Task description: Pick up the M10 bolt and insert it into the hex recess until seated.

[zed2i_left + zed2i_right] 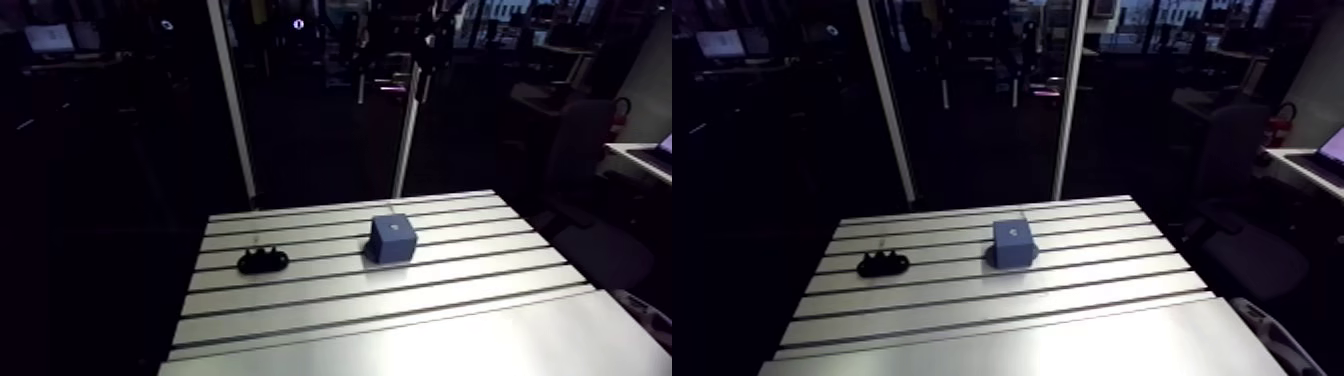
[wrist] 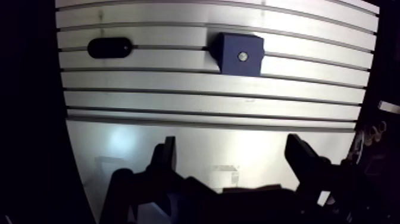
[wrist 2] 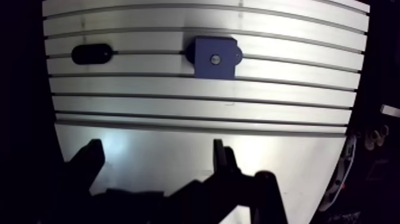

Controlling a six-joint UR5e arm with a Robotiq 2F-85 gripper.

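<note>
Dark fingers (image 2: 166, 158) of the gripper (image 2: 231, 143) stand wide apart, and the gap between them holds nothing (only bright bare metal shows through it). Under the jaws lies a smooth strip (image 2: 178, 149) of the table (image 2: 178, 107), and the slots begin just ahead of the fingertips.

Straight ahead of the gap, well apart from the gripper and several slots further on, a blue block (image 2: 239, 53) sits flat on the table. On its top face is a pale round spot (image 2: 242, 56), too small for me to tell its shape.

Off to one side of the block, well clear of it and about as far ahead of the jaws, lies a black holder (image 2: 109, 47), a low rounded oblong across a slot. From the arm view a thin pale stem (image 1: 258, 240) seems to rise from it; that is only a mark on the table behind it. Neither block nor holder touches the gripper
</note>
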